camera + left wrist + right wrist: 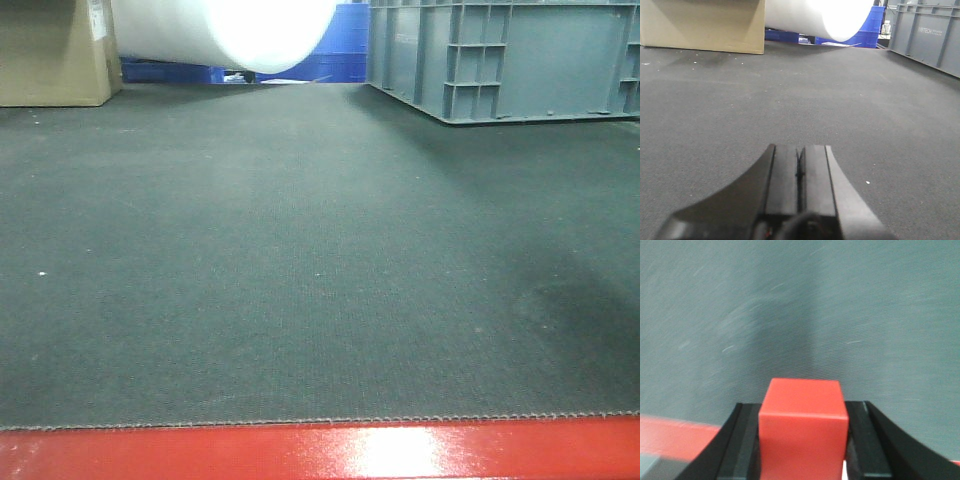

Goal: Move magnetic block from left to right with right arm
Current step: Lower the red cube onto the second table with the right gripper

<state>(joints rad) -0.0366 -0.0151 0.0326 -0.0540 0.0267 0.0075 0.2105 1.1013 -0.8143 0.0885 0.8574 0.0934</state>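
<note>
Between the two black fingers of the right gripper [802, 440] sits the magnetic block [803, 427], a plain red cube, its side faces pressed against the inner pads. Grasp looks firm: fingers flank it squarely, top face level, one front edge facing the lens. The claw is clenched on the cube, not merely resting beside it.

Below and beyond the claw lies the dark grey mat [840, 315], streaked with motion blur, which suggests the arm is travelling with its load. The cube hangs clear of the mat. A red strip [675, 437], out of focus, shows behind the claw at lower left, probably the table edge.

Left gripper [799, 170]: fingers drawn together with only a thin seam between them, nothing held, parked well above the mat and pointed toward a cardboard box [705, 25], a white roll [825, 17] and a grey crate [930, 35] far ahead. Likely kept idle so it stays out of the right arm's path.

Front view shows neither arm nor cube, only mat and the red edge.

Judgement: transfer under way; release on the right side not yet done.
</note>
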